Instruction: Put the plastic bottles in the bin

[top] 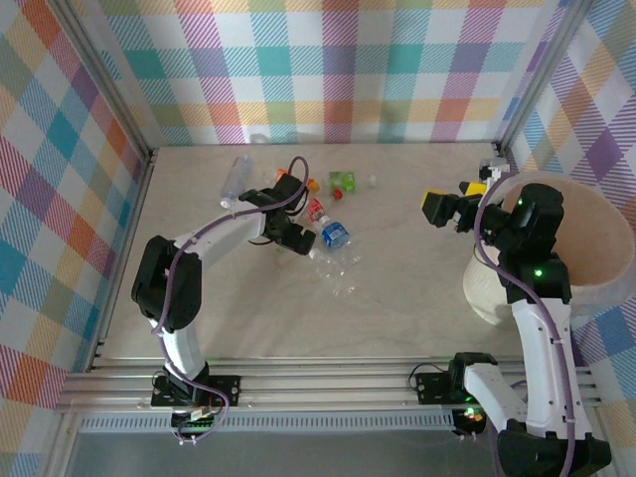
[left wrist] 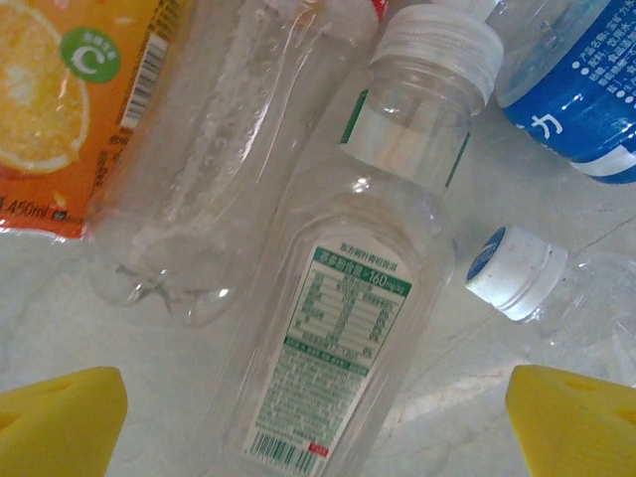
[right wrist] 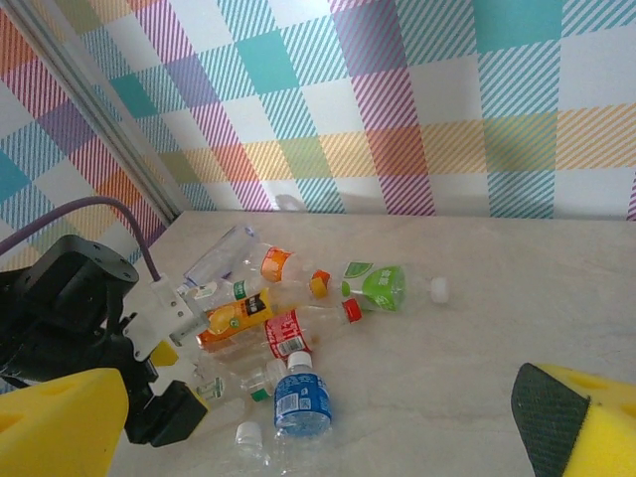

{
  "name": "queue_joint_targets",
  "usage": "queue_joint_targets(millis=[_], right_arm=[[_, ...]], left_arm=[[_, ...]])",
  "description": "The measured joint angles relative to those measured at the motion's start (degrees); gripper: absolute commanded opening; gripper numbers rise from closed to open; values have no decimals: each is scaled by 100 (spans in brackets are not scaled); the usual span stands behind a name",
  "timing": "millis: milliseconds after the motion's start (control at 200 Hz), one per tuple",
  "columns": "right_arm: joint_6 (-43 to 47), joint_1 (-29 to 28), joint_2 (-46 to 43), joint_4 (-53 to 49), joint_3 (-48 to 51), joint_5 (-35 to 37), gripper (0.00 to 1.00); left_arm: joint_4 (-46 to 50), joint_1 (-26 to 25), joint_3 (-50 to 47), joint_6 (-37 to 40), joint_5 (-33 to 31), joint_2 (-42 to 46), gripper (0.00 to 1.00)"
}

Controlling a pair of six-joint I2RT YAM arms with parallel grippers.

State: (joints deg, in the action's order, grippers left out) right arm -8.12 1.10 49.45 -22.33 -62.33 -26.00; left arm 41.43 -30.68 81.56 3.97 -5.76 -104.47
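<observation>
Top view: large round cream-white bin (top: 596,290) far right; left pincer (top: 300,245) over the bottle heap (top: 336,236). Left wrist: I log it released, straddling a clear green-labelled plastic bottle (left wrist: 343,328), presumably to grasp. Right wrist: right pincer (right wrist: 318,427) released, empty.

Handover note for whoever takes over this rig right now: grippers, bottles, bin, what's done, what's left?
Left gripper: open, straddling a clear green-labelled bottle lying on the table, not gripping it.
Right gripper: open, empty, beside the bin.
Other plastic bottles: clustered around that one.
Done: no bottle seen in the bin.
Left: all of them.
</observation>
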Motion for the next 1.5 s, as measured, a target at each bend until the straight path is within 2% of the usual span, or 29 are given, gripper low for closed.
queue_joint_targets(millis=[365, 570, 800, 1030, 1140, 1305, 1499], right_arm=[[133, -55, 0, -59, 37, 37, 100], [131, -153, 125, -42, 50, 13, 100], [127, -284, 162, 37, 90, -4, 100], [107, -455, 275, 120, 205, -7, 100], [22, -562, 273, 356, 380, -39, 100], [-219, -695, 319, 603, 557, -138, 100], [-688, -977, 452, 944, 680, -177, 100]], left_arm=[[-186, 136, -455, 463, 232, -140, 82], [-511, 136, -817, 490, 227, -382, 74], [-881, 136, -1086, 463, 164, -365, 57], [-1211, 74, -1462, 291, 258, -15, 50], [-1342, 44, -1659, 146, 492, 358, 49], [-1770, -37, -1930, -328, 1193, 970, 49], [-2354, -361, -1978, -892, 1733, 1423, 49]])
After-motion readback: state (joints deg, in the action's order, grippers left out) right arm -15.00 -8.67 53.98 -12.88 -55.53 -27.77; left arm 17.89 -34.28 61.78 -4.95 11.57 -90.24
